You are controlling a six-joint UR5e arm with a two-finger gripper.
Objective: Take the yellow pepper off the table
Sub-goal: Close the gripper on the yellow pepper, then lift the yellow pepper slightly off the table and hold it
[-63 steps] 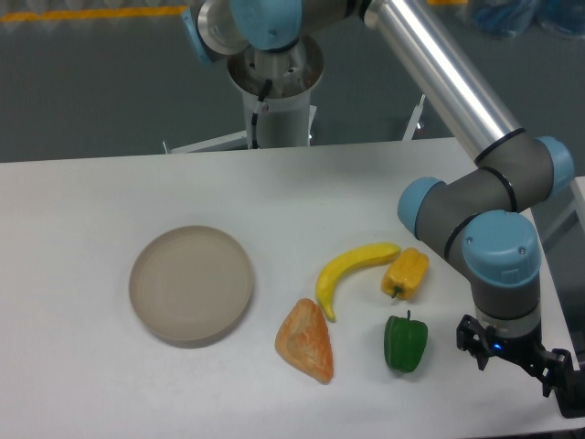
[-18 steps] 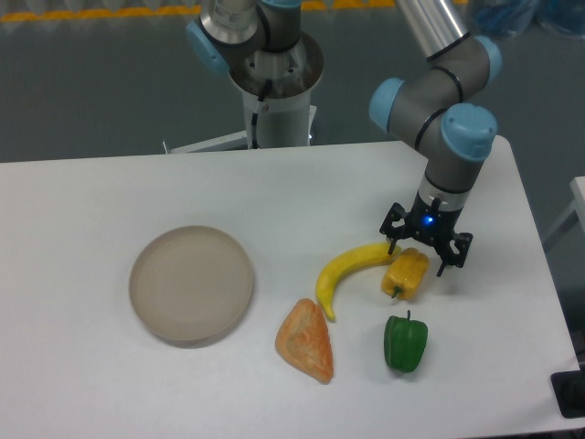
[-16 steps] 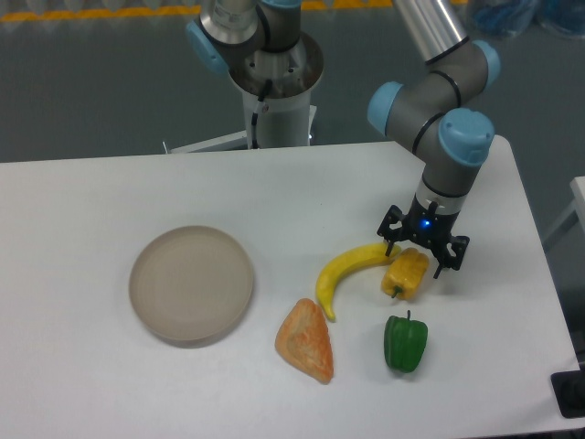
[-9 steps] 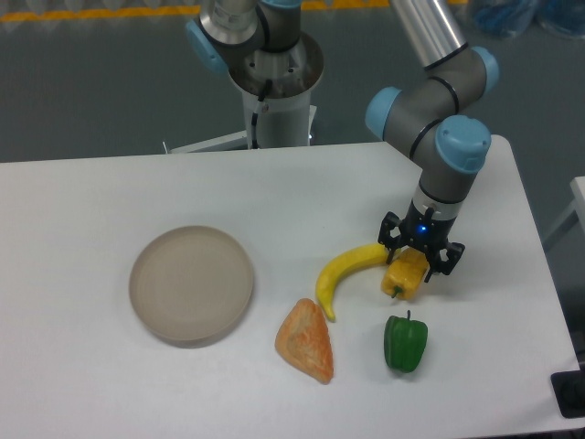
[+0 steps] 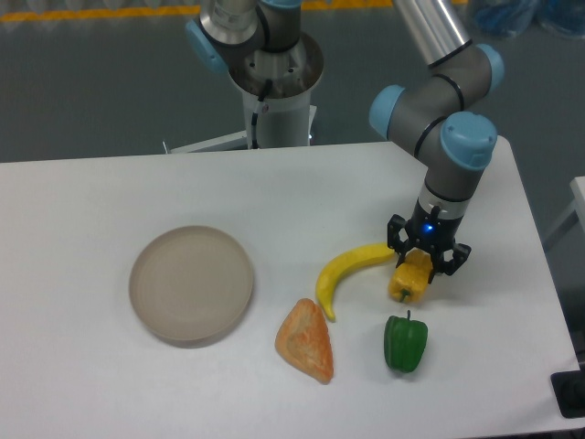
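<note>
Closing in now: tool (image 5: 423, 263) sitting lower than a moment ago, fingers pinching the top of the yellow pepper (image 5: 409, 281), no longer spread wide around it. Pepper held just above the white bench (image 5: 110, 192), just beside the tip of the banana (image 5: 348, 271), above the green pepper (image 5: 405, 341). Already being lifted, probably. Also lying on the bench: a round plate (image 5: 191, 284) and a piece of bread (image 5: 305, 341). Grey floor (image 5: 91, 82) showing behind.
</note>
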